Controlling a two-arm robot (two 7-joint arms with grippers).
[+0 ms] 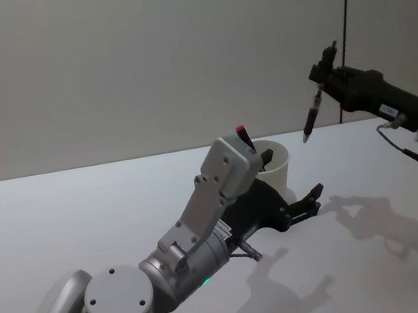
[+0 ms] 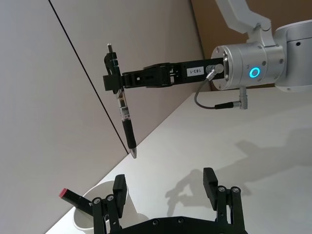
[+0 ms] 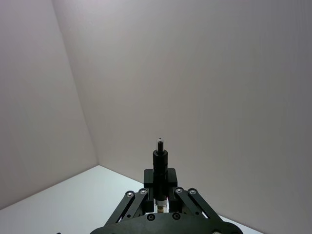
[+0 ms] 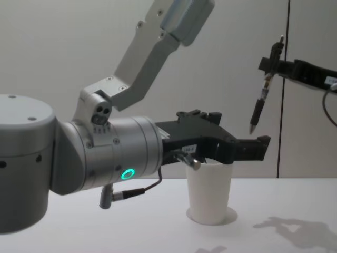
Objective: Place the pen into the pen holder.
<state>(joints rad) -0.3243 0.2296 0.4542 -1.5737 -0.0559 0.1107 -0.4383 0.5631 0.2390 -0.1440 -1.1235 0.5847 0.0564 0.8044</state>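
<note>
Black pen (image 1: pixel 311 120) hangs tip-down, clenched in raised right tool (image 1: pixel 321 77); left tool (image 2: pixel 165 187) released beside cup (image 4: pixel 209 191).

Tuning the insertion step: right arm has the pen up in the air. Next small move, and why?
Probably shift the right gripper toward the pen holder before lowering. The pen hangs tip-down, above and to the robot's right of the rim, not over the opening. The open left gripper sits beside the rim.
</note>
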